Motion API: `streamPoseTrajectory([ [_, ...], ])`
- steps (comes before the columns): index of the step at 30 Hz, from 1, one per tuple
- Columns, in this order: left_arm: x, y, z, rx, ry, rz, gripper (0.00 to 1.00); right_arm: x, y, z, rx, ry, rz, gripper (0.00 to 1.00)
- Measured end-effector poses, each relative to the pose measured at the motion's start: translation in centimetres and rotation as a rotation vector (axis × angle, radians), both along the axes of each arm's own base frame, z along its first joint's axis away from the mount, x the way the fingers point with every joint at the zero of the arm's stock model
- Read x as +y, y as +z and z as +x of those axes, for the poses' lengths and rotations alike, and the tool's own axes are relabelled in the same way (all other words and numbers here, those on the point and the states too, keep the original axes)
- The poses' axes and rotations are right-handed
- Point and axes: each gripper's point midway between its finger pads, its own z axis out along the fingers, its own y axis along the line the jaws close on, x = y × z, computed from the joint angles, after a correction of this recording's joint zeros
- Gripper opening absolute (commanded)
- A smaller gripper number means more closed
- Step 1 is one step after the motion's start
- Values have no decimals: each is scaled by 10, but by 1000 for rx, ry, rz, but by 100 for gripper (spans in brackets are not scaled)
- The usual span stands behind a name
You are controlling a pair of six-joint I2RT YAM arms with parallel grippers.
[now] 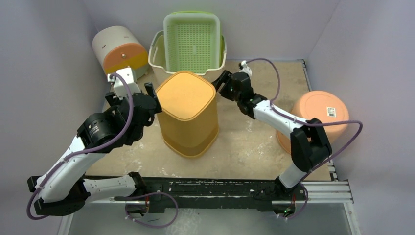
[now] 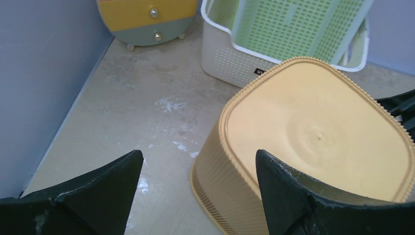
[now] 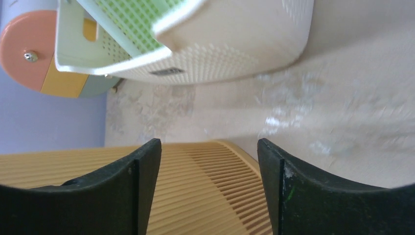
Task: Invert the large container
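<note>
From above, the far left corner held a round drawer unit [image 1: 120, 49]. Just right of it the left gripper [image 1: 152, 94] hung at the upper left edge of the large container [image 1: 188, 115], which stood in the middle of the table [image 1: 244, 147]. Beyond it, a white basket [image 1: 159, 54] with a green tray [image 1: 192, 36] propped inside stood against the far wall. The right gripper [image 1: 221, 81] sat at the container's far right corner. An orange bowl [image 1: 320, 120], mouth down, lay at the right edge; neither wrist camera caught it.

The left wrist view added the detail that the overhead lacked. Its dark fingers [image 2: 98, 196] stood wide apart: the left one was over bare table and the right one was in front of the container's base rim, with nothing pinched between them. It also showed the smooth closed base with its toothed edge and a small dimple at the centre.

The right wrist view, rolled on its side, showed only the ribbed wall of the container between and below its parted jaws. They were apart, and no contact could be made out.

The container rested with its open mouth down on the table and its closed base facing up. Its long axis stood vertical, the body widening slightly toward the table.
</note>
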Motion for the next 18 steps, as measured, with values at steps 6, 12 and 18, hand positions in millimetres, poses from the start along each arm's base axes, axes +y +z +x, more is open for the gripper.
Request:
streamPoseTrajectory([
  [6,12,-33,-5,-4,71,-42,82,-29,72,16,-127,-47,-223,100],
  [12,-3,-83,0,22,77,-104,82,-65,129,11,-204,-112,-399,100],
  [18,-26,-98,18,-35,111,-207,82,-88,164,3,-233,-142,-504,100],
])
